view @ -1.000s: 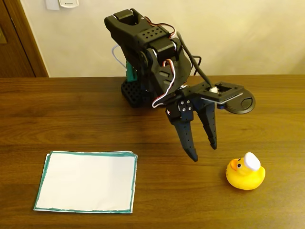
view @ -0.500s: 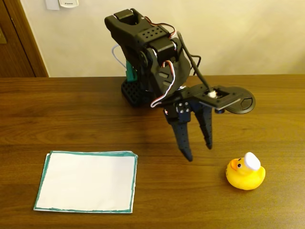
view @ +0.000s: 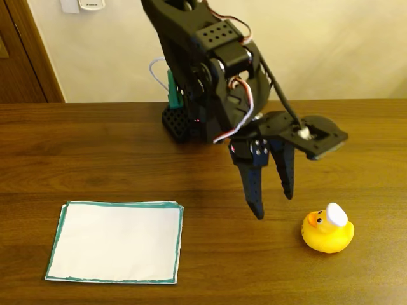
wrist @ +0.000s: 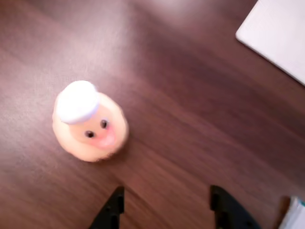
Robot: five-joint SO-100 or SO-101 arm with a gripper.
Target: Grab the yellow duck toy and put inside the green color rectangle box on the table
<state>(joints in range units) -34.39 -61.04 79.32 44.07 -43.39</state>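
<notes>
The yellow duck toy [view: 327, 231] with its white cap sits on the table [view: 95, 159] at the front right of the fixed view. In the wrist view the duck [wrist: 89, 121] lies left of centre, blurred. My gripper [view: 273, 204] hangs open above the wood, left of and behind the duck, with nothing between its fingers. Its black fingertips [wrist: 110, 212] enter the wrist view from the bottom edge, apart from the duck. The green-bordered white sheet [view: 116, 241] lies flat at the front left, and its corner [wrist: 279, 38] shows at the wrist view's bottom right.
The arm's black base [view: 181, 121] stands at the back centre of the table, against a cream wall. A dark wooden door [view: 22, 51] is at the far left. Bare wood separates the sheet from the duck.
The arm's upper part has leaned forward. The gripper has barely shifted and stays open. Duck and sheet have not moved.
</notes>
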